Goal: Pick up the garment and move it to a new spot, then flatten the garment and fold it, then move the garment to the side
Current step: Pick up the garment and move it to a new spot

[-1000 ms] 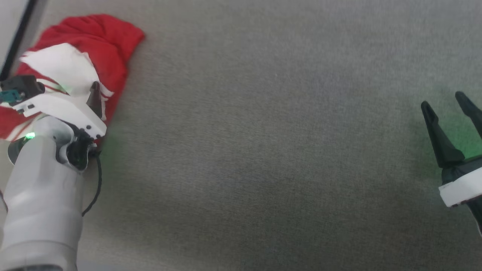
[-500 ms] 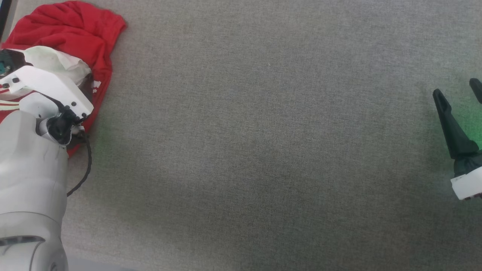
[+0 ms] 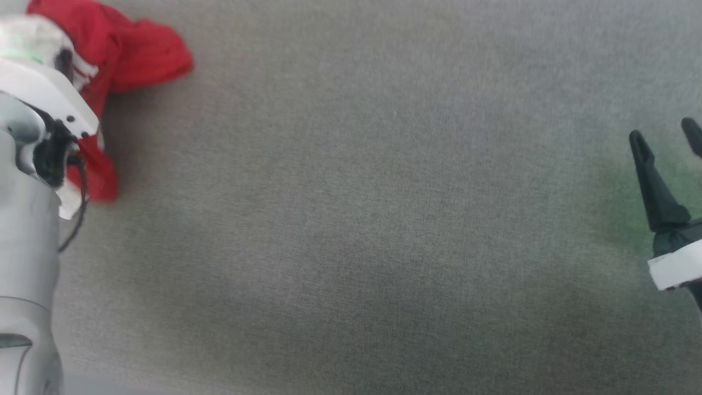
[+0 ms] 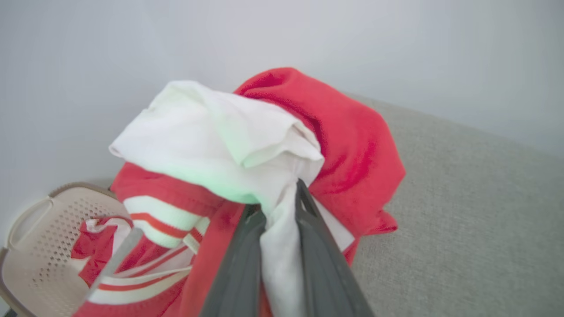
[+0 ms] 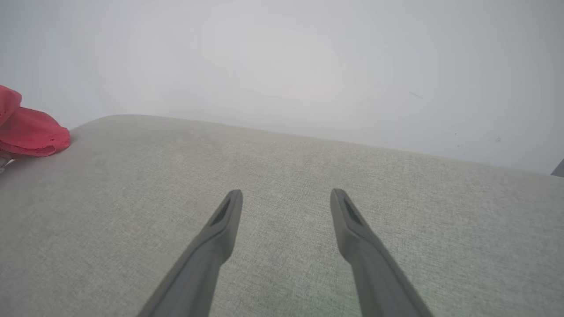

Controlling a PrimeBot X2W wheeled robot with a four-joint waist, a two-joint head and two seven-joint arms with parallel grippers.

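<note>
left claw (image 4: 277,199) pinches white fabric of the bunched red garment (image 4: 357,149).

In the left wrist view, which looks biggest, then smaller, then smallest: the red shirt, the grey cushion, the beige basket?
Largest: the shirt, though it is nearest the camera.
Then the grey cushion.
Smallest: the beige basket, partly covered by the shirt.

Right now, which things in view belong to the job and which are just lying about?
Job:
garment, red and white
left gripper, jaws closed on its white cloth
right gripper, jaws open, apart from it

Lying about:
beige perforated basket
grey fabric surface
</note>
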